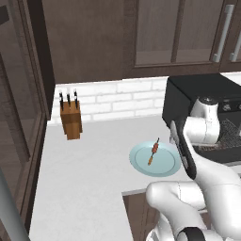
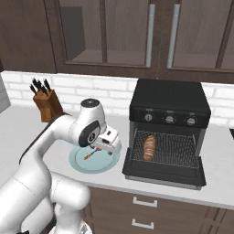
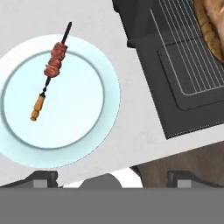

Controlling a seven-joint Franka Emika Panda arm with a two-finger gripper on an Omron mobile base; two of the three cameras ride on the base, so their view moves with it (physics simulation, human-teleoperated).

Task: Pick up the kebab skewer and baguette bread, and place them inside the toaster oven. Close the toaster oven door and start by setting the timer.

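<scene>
The kebab skewer [image 3: 51, 72] lies on a pale blue plate [image 3: 109, 92], meat chunks at one end and an orange handle at the other; it also shows as the skewer [image 1: 153, 151] and skewer [image 2: 90, 154]. My gripper [image 3: 113, 180] hovers above the plate's edge, open and empty, with its fingertips [image 3: 43, 179] wide apart; in the right base view the gripper [image 2: 101, 147] hangs over the plate [image 2: 82, 167]. The baguette bread [image 2: 149, 147] rests on the wire rack inside the black toaster oven [image 2: 169, 98]. The toaster oven door [image 2: 162, 172] is dropped open.
A wooden knife block [image 2: 47, 103] stands at the back left by the white brick wall. Dark wall cabinets [image 2: 123, 32] hang above. The counter's front edge [image 2: 151, 189] runs just below the plate and the open door. Three knobs [image 2: 169, 119] line the oven's top panel.
</scene>
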